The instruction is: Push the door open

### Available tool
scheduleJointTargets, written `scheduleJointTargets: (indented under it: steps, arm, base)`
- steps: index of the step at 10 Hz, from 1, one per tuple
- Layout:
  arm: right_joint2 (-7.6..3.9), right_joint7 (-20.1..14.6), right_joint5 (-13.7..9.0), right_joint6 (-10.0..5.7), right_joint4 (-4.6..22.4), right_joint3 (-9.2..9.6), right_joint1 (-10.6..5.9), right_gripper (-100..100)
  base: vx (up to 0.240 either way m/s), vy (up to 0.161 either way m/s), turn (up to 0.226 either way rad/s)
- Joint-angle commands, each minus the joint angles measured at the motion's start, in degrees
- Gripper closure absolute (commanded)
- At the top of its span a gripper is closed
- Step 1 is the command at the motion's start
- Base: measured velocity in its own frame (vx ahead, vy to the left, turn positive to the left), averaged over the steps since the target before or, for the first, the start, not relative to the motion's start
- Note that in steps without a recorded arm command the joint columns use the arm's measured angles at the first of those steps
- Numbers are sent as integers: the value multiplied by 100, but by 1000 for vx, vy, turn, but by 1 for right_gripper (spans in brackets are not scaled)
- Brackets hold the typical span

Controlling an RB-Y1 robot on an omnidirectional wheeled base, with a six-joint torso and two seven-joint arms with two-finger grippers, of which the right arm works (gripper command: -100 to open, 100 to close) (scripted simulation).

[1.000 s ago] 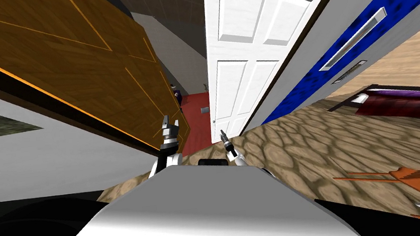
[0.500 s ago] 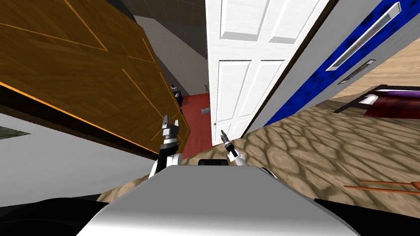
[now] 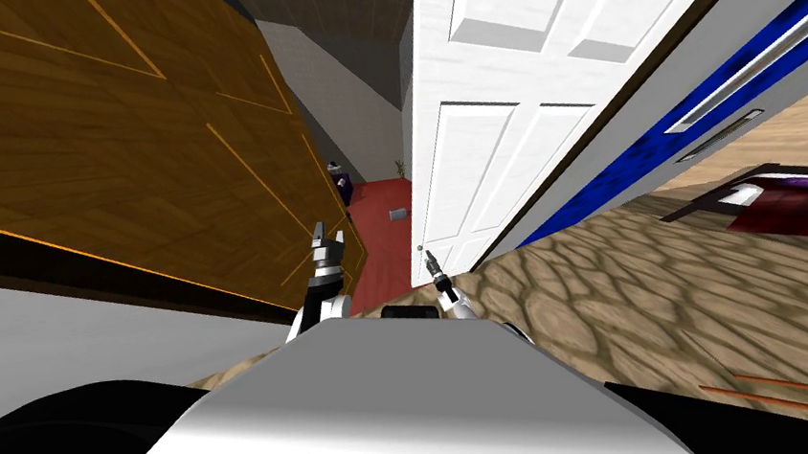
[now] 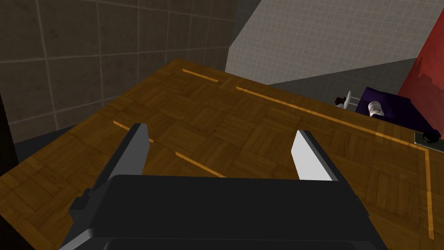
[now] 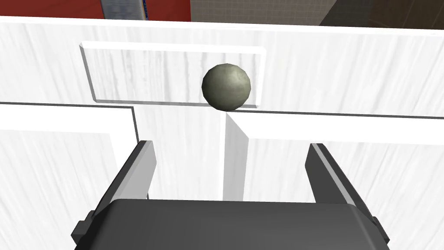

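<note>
- The white door (image 3: 481, 162) is standing ajar straight ahead, just R of centre. A red floor (image 3: 383, 241) is showing through the gap betw. it and a brown wood door (image 3: 141, 145) on the L.
- R gripper (image 5: 230, 145) is pointing at the white door's panelled face. The round grey knob (image 5: 226, 86) is sitting just beyond the fingertips, apart from them. Jaws are standing wide, holding nothing.
- L gripper (image 4: 220, 129) is hovering close by the brown wood door, jaws also spread wide & empty.
</note>
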Motion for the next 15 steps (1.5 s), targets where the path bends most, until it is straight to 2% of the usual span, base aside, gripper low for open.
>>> scheduleJointTargets:
  steps: [1, 4, 5, 6, 11, 15]
  arm:
    - [30, 27, -16, -3, 13, -20, -1, -100]
    - [136, 67, -43, -8, 34, -52, -2, -100]
    - [117, 65, -42, -23, 67, -52, -21, -100]
    - [117, 65, -42, -23, 67, -52, -21, 100]
    - [117, 65, -42, -23, 67, -52, -21, 100]
    - [33, 157, -129, 4, 73, -180, -18, 100]
  base:
    - [191, 77, 28]
    - [196, 49, 30]
    - [66, 13, -7]
    - [-14, 0, 5]
    - [-11, -3, 1]
    - [122, 44, -28]
